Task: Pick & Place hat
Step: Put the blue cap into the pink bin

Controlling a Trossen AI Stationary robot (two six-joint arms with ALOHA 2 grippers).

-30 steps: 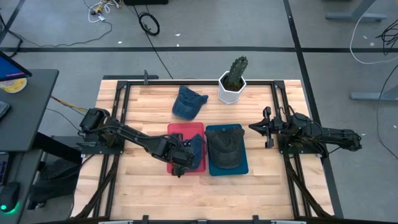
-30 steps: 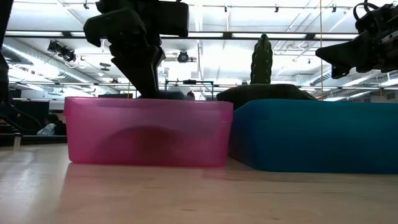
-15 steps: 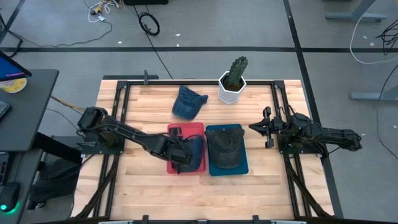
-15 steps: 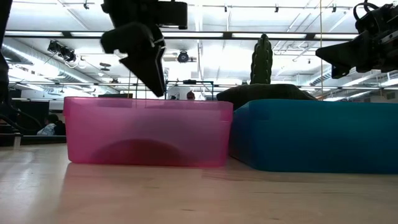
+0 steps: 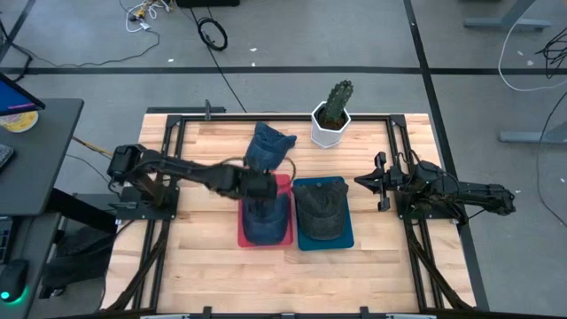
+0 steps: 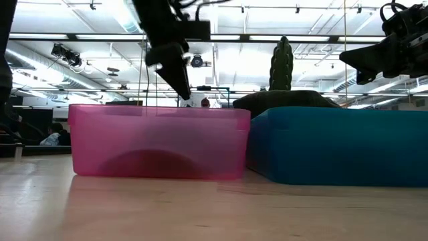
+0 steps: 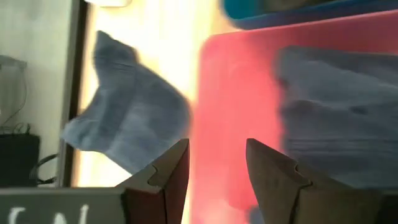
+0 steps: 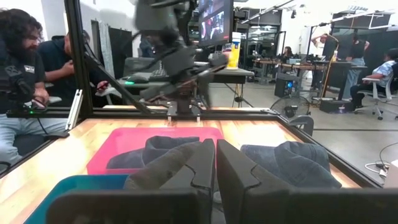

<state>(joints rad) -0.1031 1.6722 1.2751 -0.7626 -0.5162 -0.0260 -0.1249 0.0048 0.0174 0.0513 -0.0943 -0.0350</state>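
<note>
At table centre, pink bin (image 5: 263,232) with a blue hat (image 5: 266,220) lying inside; touching its right side, teal bin (image 5: 323,237) with a dark grey hat (image 5: 321,210) inside. Behind the pink bin, loose on the wood, second blue hat (image 5: 268,144); beside that, white pot with cactus (image 5: 332,115). Over the pink bin's far end, left gripper (image 5: 262,185), fingers (image 7: 171,177) apart by a narrow gap, empty, raised above the rim in the low view. At the right edge of the table (image 5: 204,270), right gripper (image 5: 376,181), waiting, fingers (image 8: 198,163) pressed nearly together, empty. No readable brand or label on bins or hats. Beyond the table, seated people in the right wrist view.
</note>
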